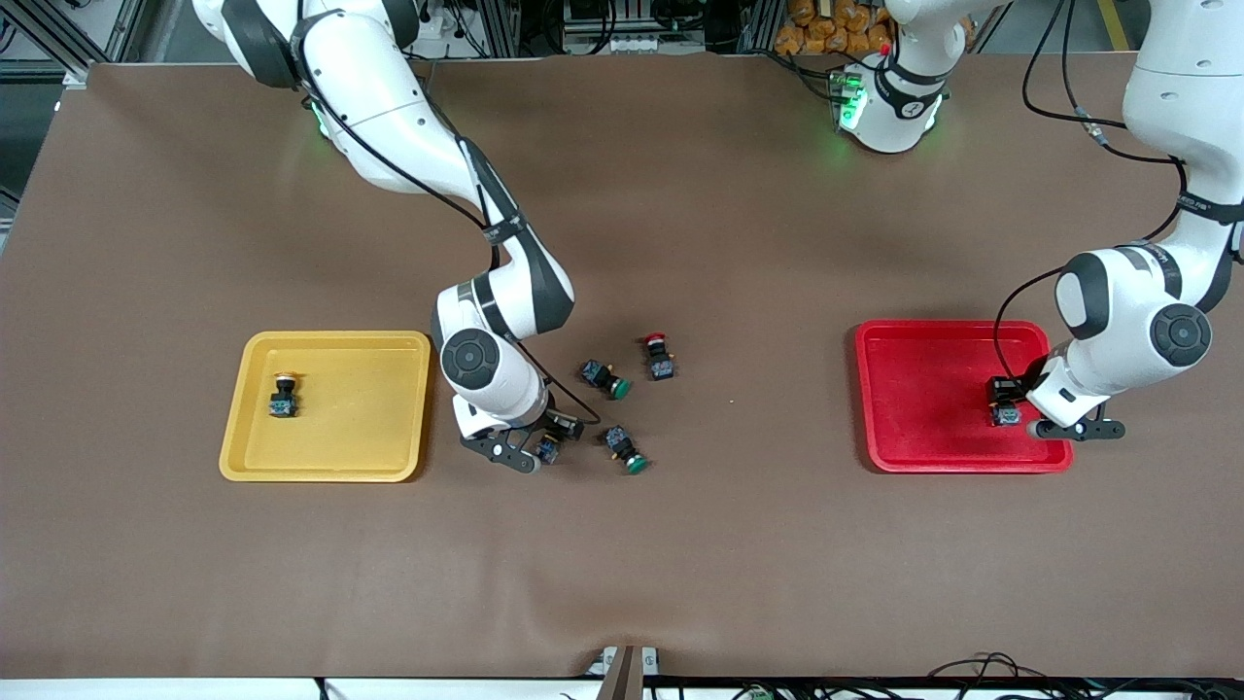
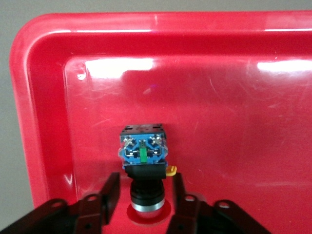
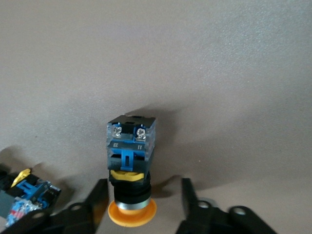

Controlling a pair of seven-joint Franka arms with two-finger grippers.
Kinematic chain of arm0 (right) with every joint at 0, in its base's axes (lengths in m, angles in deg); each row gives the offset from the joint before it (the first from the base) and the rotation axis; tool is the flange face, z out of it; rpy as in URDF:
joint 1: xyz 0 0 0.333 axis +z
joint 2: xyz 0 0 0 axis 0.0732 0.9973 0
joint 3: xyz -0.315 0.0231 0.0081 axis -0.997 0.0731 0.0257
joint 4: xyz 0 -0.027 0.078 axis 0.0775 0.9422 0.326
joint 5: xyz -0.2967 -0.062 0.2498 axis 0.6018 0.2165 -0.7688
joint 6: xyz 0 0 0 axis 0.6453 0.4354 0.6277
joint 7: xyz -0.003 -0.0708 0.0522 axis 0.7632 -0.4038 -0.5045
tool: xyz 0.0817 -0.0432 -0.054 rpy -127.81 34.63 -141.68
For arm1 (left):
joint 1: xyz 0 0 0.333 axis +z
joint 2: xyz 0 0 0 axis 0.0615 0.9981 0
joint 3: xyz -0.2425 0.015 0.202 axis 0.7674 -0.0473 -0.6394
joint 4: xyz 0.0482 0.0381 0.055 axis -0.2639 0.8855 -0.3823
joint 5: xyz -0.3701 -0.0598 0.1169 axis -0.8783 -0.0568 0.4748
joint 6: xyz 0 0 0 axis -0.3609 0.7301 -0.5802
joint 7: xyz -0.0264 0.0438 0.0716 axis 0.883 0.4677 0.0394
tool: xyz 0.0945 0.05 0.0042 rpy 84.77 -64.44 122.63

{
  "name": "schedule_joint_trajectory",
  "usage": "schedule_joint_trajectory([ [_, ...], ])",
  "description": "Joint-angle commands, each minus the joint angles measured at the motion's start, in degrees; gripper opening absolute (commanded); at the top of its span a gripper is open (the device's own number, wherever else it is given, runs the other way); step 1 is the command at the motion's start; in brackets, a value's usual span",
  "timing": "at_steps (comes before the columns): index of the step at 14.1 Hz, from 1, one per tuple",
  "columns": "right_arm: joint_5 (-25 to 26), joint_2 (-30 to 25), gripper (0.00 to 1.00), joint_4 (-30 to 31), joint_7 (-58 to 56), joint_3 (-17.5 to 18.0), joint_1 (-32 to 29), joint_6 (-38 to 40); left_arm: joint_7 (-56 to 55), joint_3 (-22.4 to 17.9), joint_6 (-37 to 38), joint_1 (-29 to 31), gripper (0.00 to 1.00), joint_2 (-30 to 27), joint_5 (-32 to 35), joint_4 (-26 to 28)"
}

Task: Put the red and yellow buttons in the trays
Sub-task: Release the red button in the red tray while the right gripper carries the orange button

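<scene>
Brown matting covered the desk [image 1: 739,544] where two arms sorted push-button switches, with the job judged about half done. Nearest the camera, the right gripper [image 1: 530,452] sat low on the desk just off the yellow tray [image 1: 360,408], its jaws part-open on either side of a yellow-capped button [image 3: 130,161] and not yet pinching it. At the gripper's three o'clock lay a green-capped button [image 1: 627,449], close enough to be nudged on the lift.

Toward the left arm's end of the desk, the left gripper [image 1: 1069,428] was down in the red tray [image 1: 923,399], at its four o'clock corner. Its jaws stood slightly apart around a red-capped button [image 2: 144,156] resting on its side on the tray floor, with a sliver of gap on each side, so the button looked delivered.

Another yellow-capped button [image 1: 283,397] lay in the yellow tray at its nine o'clock side. Farther off, a second green-capped button [image 1: 607,379] lay at eight o'clock of the last loose red-capped button [image 1: 659,358], which remained to be collected.
</scene>
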Motion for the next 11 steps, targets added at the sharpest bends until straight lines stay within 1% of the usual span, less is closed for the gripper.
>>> schedule_joint_trajectory([
  [1,0.84,1.29,0.00,-1.70,1.17,-0.67,0.92,-0.10,-0.07,0.24,0.06,-0.05,1.00,-0.05,-0.77,-0.84],
  [4,1.20,1.03,0.00,-1.78,0.12,-0.67,0.22,0.25,0.28,0.68,1.37,-0.05,1.00,-3.02,-0.77,-0.93],
  [5,0.42,0.42,0.00,-1.79,-1.62,-0.50,-1.26,0.43,0.19,2.07,3.38,-0.05,1.00,-4.52,-0.77,-1.10],
  [7,0.32,-1.07,0.00,-1.87,-3.66,-0.23,-2.33,2.26,0.10,4.10,9.34,0.04,1.00,-7.15,-0.86,-2.85],
  [9,0.32,-3.97,0.00,-2.13,-5.41,-0.23,-2.95,7.43,-1.99,6.99,17.33,0.13,1.00,-8.83,-0.86,-6.97],
  [11,0.49,-9.75,0.00,-2.93,-7.00,-0.84,-3.47,15.68,-7.16,10.24,25.16,0.04,1.00,-8.75,-0.95,-11.80],
])
